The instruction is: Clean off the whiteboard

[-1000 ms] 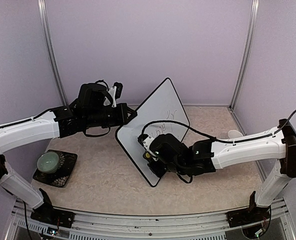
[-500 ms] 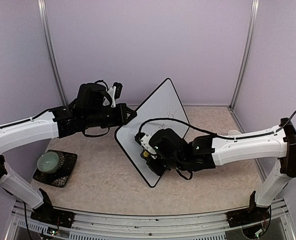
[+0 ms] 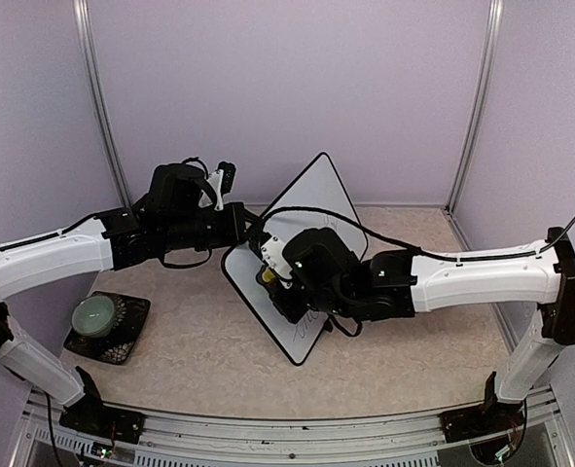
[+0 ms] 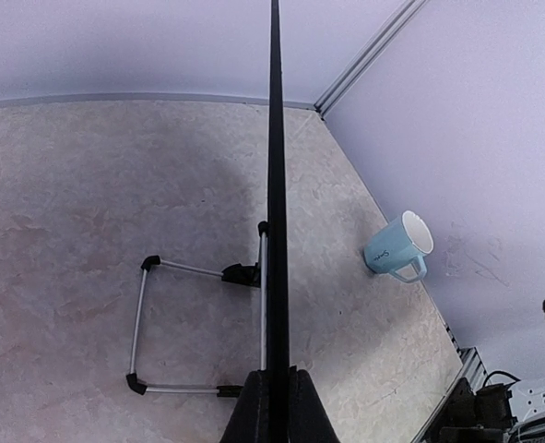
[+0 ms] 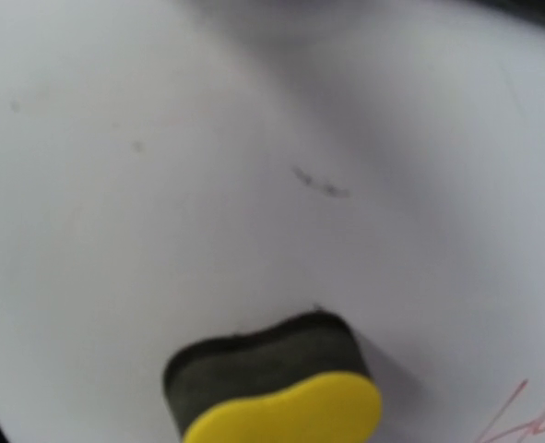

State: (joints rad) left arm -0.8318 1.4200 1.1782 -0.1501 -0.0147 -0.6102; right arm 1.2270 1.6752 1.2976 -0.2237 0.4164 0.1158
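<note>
The whiteboard (image 3: 324, 199) stands tilted on one corner in the middle of the table. My left gripper (image 3: 242, 226) is shut on its left edge. In the left wrist view the board is a thin black edge-on line (image 4: 276, 185) clamped between my fingers (image 4: 254, 415). My right gripper (image 3: 272, 282) holds a yellow sponge eraser (image 3: 266, 276) with its dark pad pressed flat on the board's face. The right wrist view shows the eraser (image 5: 277, 378) on the white surface (image 5: 161, 111), faint dark marks (image 5: 318, 183) above it and red strokes (image 5: 521, 415) at the lower right. My right fingers are out of that view.
A wire stand (image 4: 143, 323) lies on the table behind the board. A light blue mug (image 4: 398, 247) sits upright near the right wall and also shows in the top view (image 3: 455, 261). A green bowl (image 3: 95, 313) rests on a black mat at the left.
My right gripper has slid the eraser up and to the left across the board's face. The left arm and the board have stayed still.
</note>
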